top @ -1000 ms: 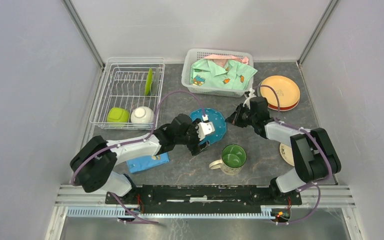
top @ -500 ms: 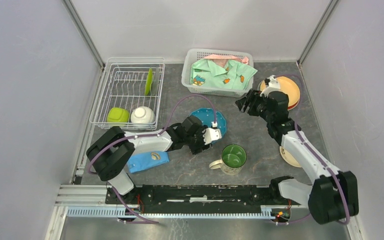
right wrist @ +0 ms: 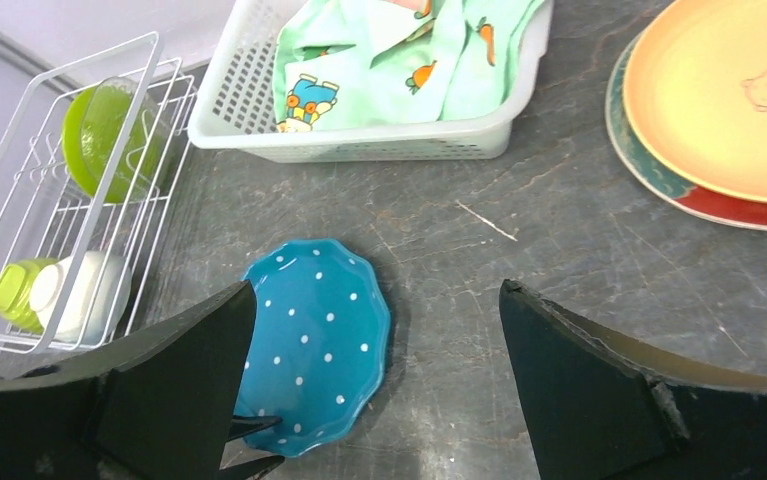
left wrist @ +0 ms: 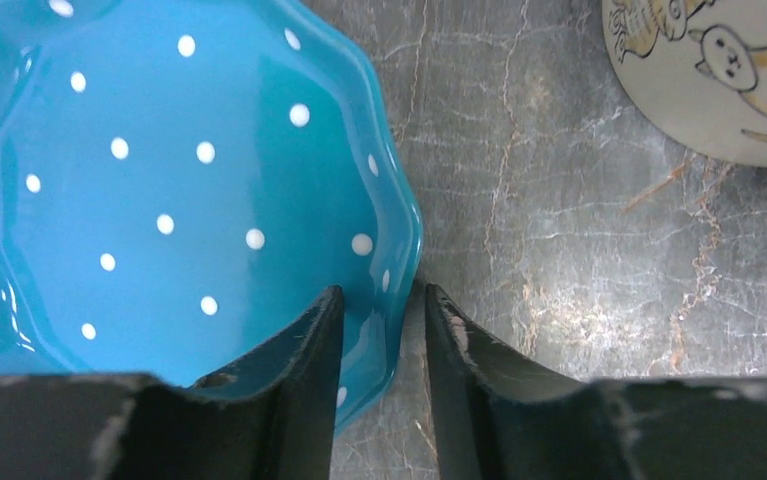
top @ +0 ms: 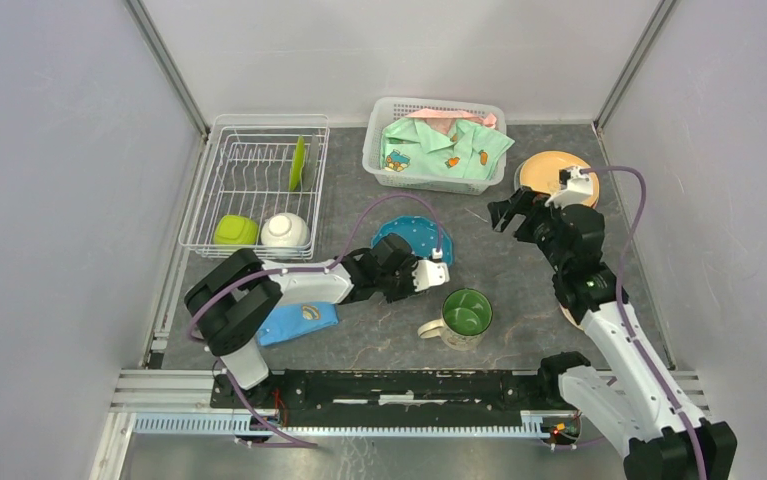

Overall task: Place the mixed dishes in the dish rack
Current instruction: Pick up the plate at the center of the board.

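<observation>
The blue dotted scalloped plate (top: 411, 238) (left wrist: 159, 200) (right wrist: 314, 340) lies mid-table. My left gripper (top: 414, 268) (left wrist: 379, 290) is open around its near rim, with one finger over the inside and the other outside against the edge. My right gripper (top: 507, 212) (right wrist: 374, 287) hangs wide open above the table to the plate's right, holding nothing. The white wire dish rack (top: 221, 190) (right wrist: 19, 200) at the back left holds an upright lime-green plate (top: 298, 163), a green cup (top: 235, 231) and a white bowl (top: 284, 230). The green-lined mug (top: 464, 315) stands near the front.
A white latticed basket (top: 389, 165) with green clothing stands at the back. Orange and red plates (top: 544, 172) (right wrist: 719, 100) are stacked at the back right. A folded blue cloth (top: 299, 322) lies under the left arm. A cream plate (top: 565, 314) shows partly behind the right arm.
My right gripper opened, let go of the blue plate's right edge and drew back to the right. My left gripper moved to the plate's near rim.
</observation>
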